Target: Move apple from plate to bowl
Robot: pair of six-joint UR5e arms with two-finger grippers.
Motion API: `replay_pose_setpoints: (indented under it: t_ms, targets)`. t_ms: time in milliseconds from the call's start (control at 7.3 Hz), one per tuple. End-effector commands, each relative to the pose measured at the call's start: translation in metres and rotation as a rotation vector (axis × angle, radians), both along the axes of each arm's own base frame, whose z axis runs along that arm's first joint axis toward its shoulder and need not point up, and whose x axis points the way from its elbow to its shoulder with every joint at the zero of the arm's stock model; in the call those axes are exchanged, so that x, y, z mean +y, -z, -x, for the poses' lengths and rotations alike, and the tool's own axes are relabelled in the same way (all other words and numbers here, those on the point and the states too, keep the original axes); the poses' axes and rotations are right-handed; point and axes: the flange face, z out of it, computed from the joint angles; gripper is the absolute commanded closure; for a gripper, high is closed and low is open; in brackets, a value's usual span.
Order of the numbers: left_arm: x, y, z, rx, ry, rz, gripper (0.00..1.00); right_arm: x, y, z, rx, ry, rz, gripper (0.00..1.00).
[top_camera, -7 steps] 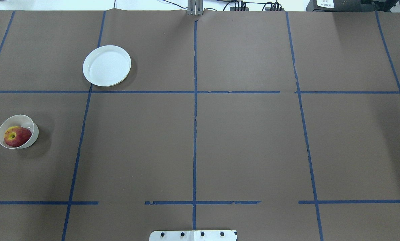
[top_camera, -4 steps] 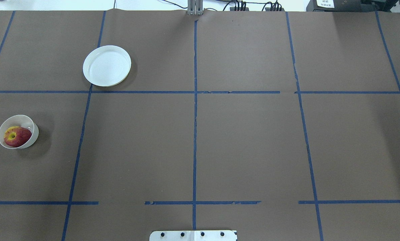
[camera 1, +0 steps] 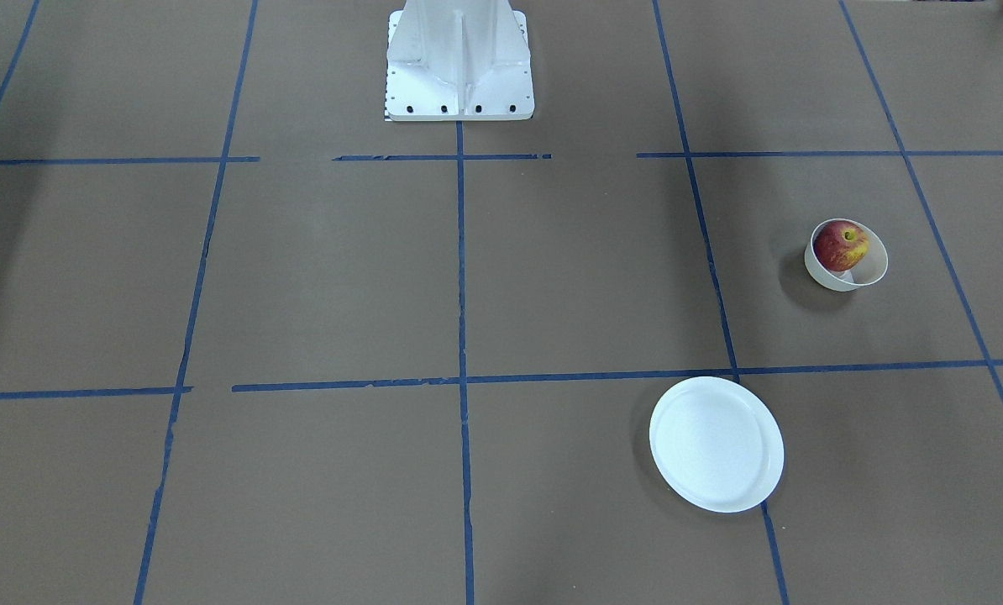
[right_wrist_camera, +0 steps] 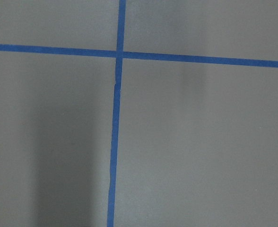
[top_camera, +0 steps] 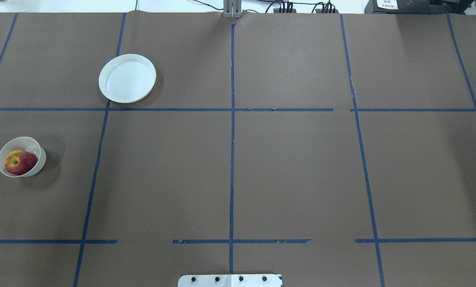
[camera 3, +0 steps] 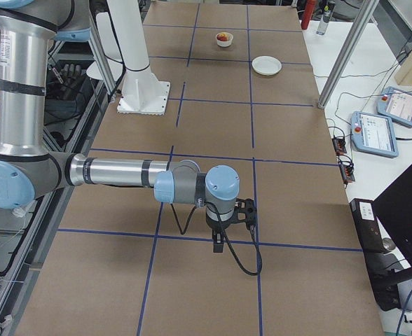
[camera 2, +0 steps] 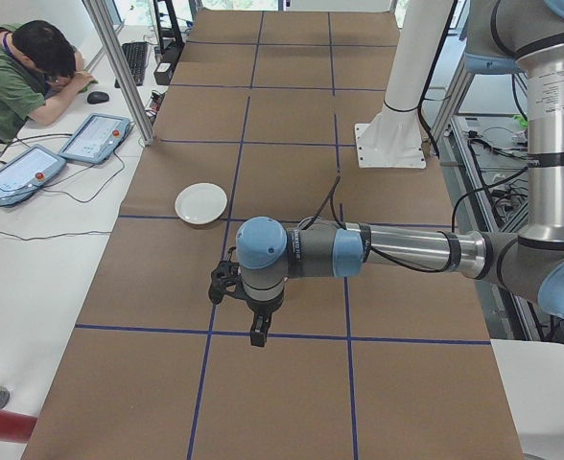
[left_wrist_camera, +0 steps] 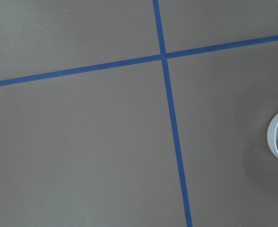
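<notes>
L gripper (camera 2: pixel 260 333) hangs fingers-down above the table (top_camera: pixel 294 167). It shows only in the side cam, so can't tell if it's released or clenched. R gripper (camera 3: pixel 218 245) is the same story at the table's opposite end: fingers down, state can't be told, well apart from every task item. Neither shows in the overhead or front views.

Next out, on the robot's L side, is the bowl (top_camera: pixel 40 158) w/ the apple (top_camera: pixel 20 162) sitting inside, stem dimple up, filling most of it. Apple is roundish, no long axis to speak of. L wrist cam catches only the bowl's rim and a red sliver at its right edge, so the bowl lies off to one side of the L gripper, not under it. L arm is clearly the nearer one.

Farthest is the plate (top_camera: pixel 127 78), bare, well apart from the bowl, toward the table's far edge.

Judgement: apple's off the plate and in the bowl, so the task looks done, w/ no grasp left to make.
</notes>
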Motion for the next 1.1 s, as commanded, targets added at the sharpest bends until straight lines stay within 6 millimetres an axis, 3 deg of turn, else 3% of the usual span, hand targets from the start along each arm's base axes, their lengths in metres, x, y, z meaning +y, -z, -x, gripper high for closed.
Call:
replay_pose_setpoints:
  t_ms: [0, 959]
  targets:
    - [-0.0025, 0.0036, 0.0004, -0.001, 0.001, -0.008, 0.00, 0.0000, 0.0000, 0.0000, 0.000, 0.000, 0.000, 0.00]
    - [-0.0022, -0.0010, -0.0003, 0.000, 0.004, 0.007, 0.00, 0.0000, 0.0000, 0.0000, 0.000, 0.000, 0.000, 0.00]
